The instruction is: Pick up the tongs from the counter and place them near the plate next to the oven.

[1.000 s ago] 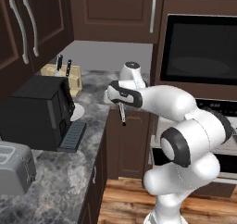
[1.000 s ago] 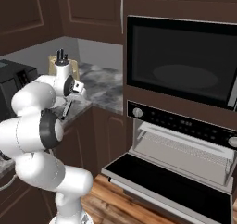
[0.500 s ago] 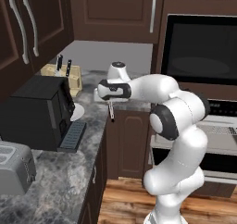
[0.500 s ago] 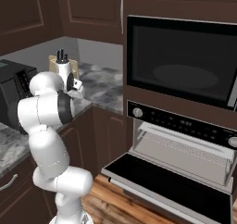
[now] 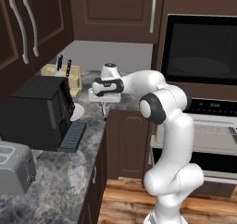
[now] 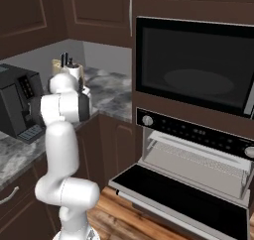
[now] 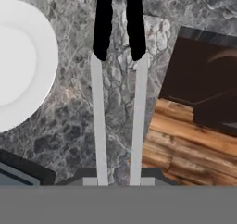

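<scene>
Tool [image 7: 118, 179] clamped on the tongs [image 7: 116, 102], pinched near their butt ends, both silvery arms running away from the hand and ending in black tips. Tongs held above the grey marbled desk [image 7: 120, 130], near its front edge, tips pointed down at the stone; whether touching it, could not be told. White plate [image 7: 21, 63] lay on the desk just beside the tongs, apart from them. In the left base view, tool [image 5: 104, 108] reached out over the desk's corner [image 5: 69, 172], tongs [image 5: 104, 111] hanging as a thin stick below it, plate [image 5: 77, 112] close by against the black coffee machine [image 5: 37, 112]. Farther back, knife block [image 5: 62, 75] stood by the wall. Off to the side, oven [image 6: 193, 135] with its lower door dropped open.
</scene>
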Controlling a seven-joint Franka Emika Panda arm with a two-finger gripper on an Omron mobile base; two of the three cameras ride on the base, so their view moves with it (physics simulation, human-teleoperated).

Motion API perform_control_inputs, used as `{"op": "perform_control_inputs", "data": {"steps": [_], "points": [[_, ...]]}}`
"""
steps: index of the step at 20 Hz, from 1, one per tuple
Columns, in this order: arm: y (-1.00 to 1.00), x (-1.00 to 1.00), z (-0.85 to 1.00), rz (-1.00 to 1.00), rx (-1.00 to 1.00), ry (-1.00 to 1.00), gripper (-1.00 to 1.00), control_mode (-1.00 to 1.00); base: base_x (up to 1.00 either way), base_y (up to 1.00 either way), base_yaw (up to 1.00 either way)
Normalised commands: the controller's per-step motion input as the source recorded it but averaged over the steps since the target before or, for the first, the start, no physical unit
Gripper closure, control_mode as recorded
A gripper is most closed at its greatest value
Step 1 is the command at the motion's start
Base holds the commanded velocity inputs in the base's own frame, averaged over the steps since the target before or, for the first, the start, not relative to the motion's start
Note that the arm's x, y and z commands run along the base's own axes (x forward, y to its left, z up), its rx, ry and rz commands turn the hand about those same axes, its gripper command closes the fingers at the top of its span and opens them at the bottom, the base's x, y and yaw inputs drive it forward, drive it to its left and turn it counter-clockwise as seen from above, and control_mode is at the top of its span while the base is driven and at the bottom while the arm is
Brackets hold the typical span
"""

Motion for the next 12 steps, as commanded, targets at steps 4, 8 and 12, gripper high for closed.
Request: {"op": "perform_control_inputs", "data": {"steps": [4,8,12], "points": [[0.23,0.66,-0.1,0.01,0.01,0.08,1.0,-1.0,0.0,0.0,0.0],[0.22,0.34,-0.26,0.06,0.0,0.0,1.0,-1.0,0.0,0.0,0.0],[0.2,0.06,-0.37,0.01,-0.04,-0.06,-1.0,-1.0,0.0,0.0,0.0]]}}
